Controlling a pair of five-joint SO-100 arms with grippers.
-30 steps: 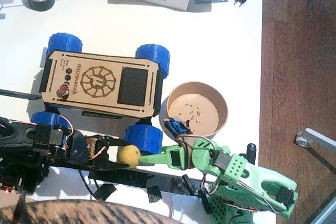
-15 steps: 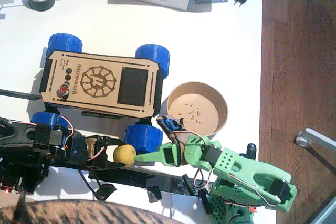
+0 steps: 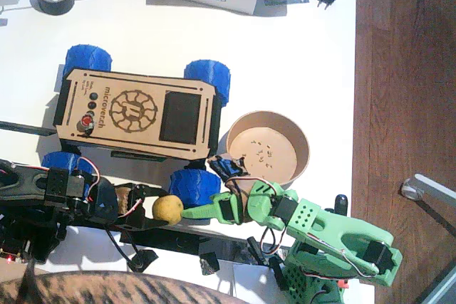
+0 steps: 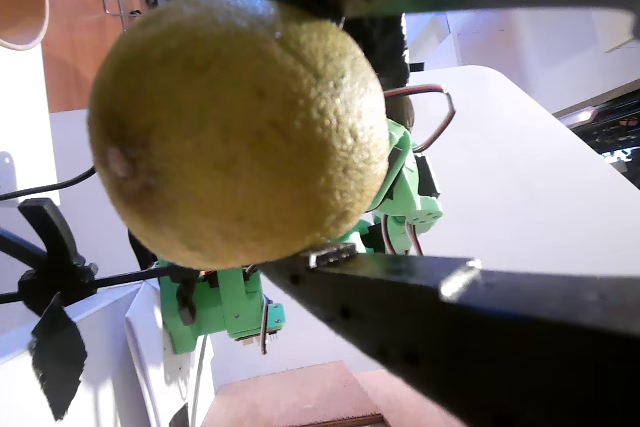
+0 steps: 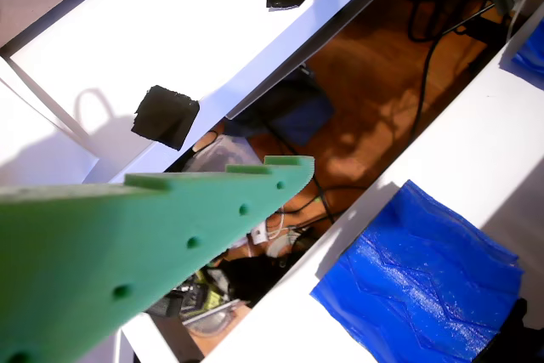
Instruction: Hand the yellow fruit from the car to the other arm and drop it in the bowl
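Yellow fruit (image 3: pixel 169 208): held off the car, just below the car's near blue wheel (image 3: pixel 194 184), at the table's front edge. Black left gripper (image 3: pixel 153 208) pinches it; in a wrist view the fruit (image 4: pixel 238 127) fills the frame, pressed between a dark finger above and another (image 4: pixel 450 307) below, a grip the fixed view only hints at.

Green arm (image 3: pixel 320 236): reaches in from the right, its pointed right gripper (image 3: pixel 203 211) with its tip just beside the fruit; whether they touch cannot be told. Whether its jaws are spread or closed cannot be told: the other wrist view shows only one toothed green finger (image 5: pixel 170 235), with nothing against it, and a blue wheel (image 5: pixel 421 274) below.

Car (image 3: pixel 135 113): light wood, black panel, standing left of the bowl.

Bowl (image 3: pixel 268 147): tan, holding only dark specks, just beside the car's right end.

Table (image 3: pixel 299 55): white.
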